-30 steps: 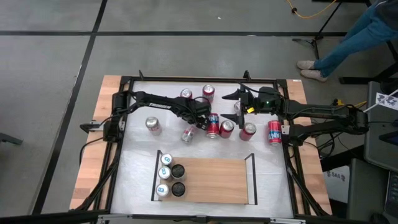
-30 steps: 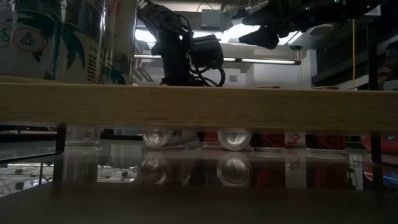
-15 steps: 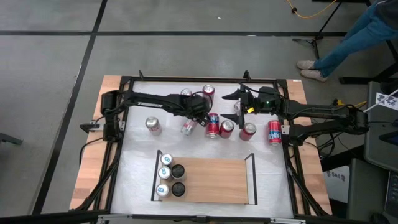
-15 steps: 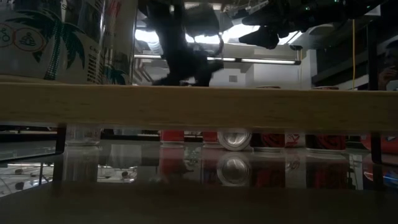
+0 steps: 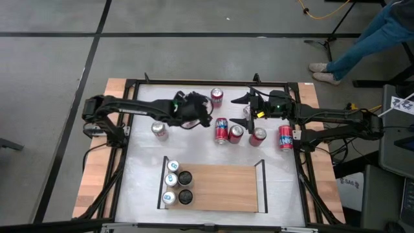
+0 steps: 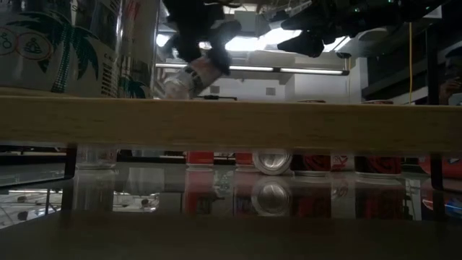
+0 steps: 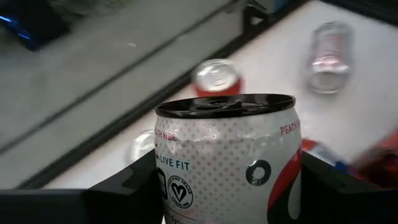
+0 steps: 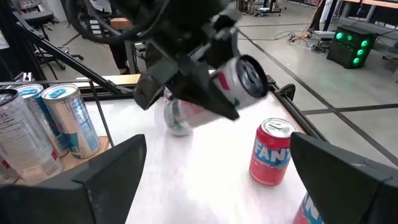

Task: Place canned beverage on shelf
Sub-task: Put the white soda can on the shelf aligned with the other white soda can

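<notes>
White can [image 7: 227,162]: bottom cut off by the left wrist view's edge.
Person [image 5: 369,39]: only legs showed.
Shelf [image 6: 231,124]: hid can tops behind it.

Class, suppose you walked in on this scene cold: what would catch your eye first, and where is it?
First, the left claw shut on a white can with red dots, held tilted in the air above the far side of the white tabletop. Next, the cluster of red cans standing mid-table near the waiting right claw. Last, the light-wood shelf at the near edge, with a few cans already on its left end.
</notes>
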`<action>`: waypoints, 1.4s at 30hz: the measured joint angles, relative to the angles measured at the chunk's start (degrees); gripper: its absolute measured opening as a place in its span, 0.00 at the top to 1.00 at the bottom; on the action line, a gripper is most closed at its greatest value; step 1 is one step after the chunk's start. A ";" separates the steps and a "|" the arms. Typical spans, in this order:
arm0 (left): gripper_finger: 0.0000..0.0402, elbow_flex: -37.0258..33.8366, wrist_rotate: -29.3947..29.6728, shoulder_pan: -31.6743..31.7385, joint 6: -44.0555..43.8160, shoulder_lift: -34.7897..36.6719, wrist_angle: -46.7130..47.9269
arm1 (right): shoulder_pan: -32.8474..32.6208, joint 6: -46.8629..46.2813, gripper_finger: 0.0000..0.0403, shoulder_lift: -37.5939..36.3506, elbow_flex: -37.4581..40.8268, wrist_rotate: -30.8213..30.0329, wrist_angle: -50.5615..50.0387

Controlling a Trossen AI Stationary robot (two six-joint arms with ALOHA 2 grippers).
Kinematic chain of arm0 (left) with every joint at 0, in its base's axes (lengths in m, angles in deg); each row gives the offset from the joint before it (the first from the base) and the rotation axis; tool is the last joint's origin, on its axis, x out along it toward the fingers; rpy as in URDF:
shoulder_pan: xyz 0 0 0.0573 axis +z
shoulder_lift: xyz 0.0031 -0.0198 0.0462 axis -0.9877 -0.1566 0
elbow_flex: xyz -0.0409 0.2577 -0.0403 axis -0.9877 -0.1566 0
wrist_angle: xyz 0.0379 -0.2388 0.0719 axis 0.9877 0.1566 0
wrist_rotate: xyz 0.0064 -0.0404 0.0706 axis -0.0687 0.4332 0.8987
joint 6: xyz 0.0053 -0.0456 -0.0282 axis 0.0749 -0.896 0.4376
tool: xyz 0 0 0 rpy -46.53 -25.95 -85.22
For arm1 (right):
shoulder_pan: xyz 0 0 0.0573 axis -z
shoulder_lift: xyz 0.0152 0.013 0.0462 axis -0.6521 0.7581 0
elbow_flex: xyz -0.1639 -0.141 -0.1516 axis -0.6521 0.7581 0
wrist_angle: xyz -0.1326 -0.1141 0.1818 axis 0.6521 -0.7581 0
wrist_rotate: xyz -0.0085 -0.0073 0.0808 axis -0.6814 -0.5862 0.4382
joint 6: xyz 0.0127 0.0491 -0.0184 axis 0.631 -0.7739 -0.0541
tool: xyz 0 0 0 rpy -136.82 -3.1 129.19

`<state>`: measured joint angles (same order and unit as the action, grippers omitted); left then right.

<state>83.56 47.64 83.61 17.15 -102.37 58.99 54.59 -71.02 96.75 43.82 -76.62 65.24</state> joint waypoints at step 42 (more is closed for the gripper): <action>0.40 -34.33 -50.91 9.21 31.99 1.32 -80.28 | 0.00 -17.04 0.04 11.51 -17.08 -2.93 -10.07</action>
<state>49.23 -3.27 92.81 49.13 -101.05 -21.29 54.59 -88.06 108.26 26.74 -79.54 55.17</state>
